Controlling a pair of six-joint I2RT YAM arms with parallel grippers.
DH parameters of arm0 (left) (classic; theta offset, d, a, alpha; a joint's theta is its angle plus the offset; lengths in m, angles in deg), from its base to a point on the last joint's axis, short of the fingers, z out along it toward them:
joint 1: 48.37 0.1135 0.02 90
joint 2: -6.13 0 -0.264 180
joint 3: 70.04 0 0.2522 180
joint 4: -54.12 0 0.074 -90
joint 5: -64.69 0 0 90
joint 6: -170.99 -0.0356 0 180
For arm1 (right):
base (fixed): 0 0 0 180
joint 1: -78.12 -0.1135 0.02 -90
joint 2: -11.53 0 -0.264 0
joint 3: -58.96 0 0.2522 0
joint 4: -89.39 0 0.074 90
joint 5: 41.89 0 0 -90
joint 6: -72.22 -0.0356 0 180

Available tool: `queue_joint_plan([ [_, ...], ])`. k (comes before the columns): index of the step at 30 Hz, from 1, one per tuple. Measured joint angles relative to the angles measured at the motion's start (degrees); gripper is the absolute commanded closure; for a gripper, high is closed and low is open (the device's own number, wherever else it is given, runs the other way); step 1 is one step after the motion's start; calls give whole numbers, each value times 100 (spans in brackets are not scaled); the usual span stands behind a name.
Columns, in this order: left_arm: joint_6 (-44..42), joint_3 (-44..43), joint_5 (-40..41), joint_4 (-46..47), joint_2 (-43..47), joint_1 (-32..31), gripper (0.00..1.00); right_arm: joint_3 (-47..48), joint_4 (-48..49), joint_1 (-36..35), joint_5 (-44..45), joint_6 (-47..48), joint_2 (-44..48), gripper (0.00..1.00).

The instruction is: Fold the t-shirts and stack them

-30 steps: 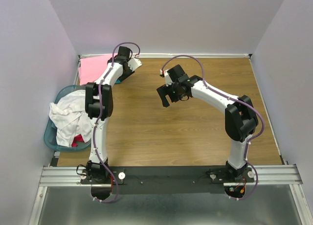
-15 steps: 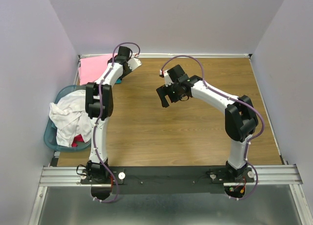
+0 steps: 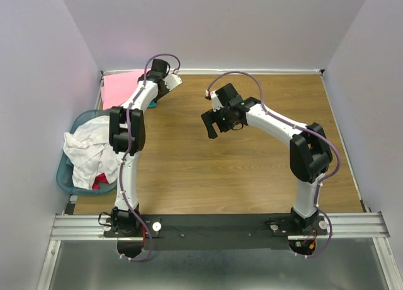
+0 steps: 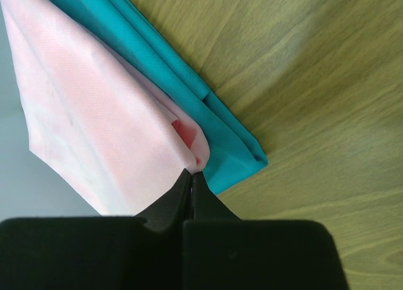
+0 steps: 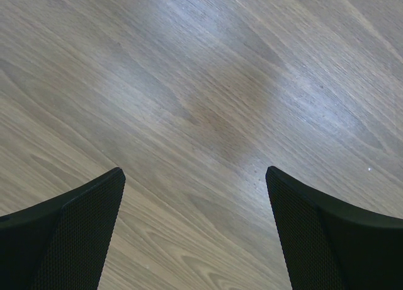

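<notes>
Basket (image 3: 65, 175), near left of the arms: white shirts (image 3: 85, 148) heaped, unfolded.
Right gripper (image 5: 194, 173): jaws apart above bare table (image 5: 189, 82), well apart from any cloth.
Left gripper (image 4: 191, 176), far-left corner: jaws together, nipping the fold of the pink shirt (image 4: 94, 113).
The pink shirt's long axis runs ahead-left of the tips. It lies on the teal shirt (image 4: 189, 94), whose edge runs parallel just to the right.
Left arm is nearer.

Pink t-shirt (image 4: 94, 126), teal t-shirt (image 4: 157, 63), white t-shirts (image 3: 85, 148) — light-blue basket (image 3: 64, 175), brown wood-grain table (image 3: 252, 170).
</notes>
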Motion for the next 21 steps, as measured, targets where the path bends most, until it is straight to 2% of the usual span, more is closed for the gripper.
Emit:
queue_joint_plan([
  [19,-107,619,-35,-127,546,0,100,0,0,0,-66,-2,-2,0],
  [20,-107,686,-57,-133,546,0,99,0,-2,0,-68,-2,-2,0],
  [21,-109,743,-72,-125,546,0,94,0,0,0,-68,-2,-7,0],
])
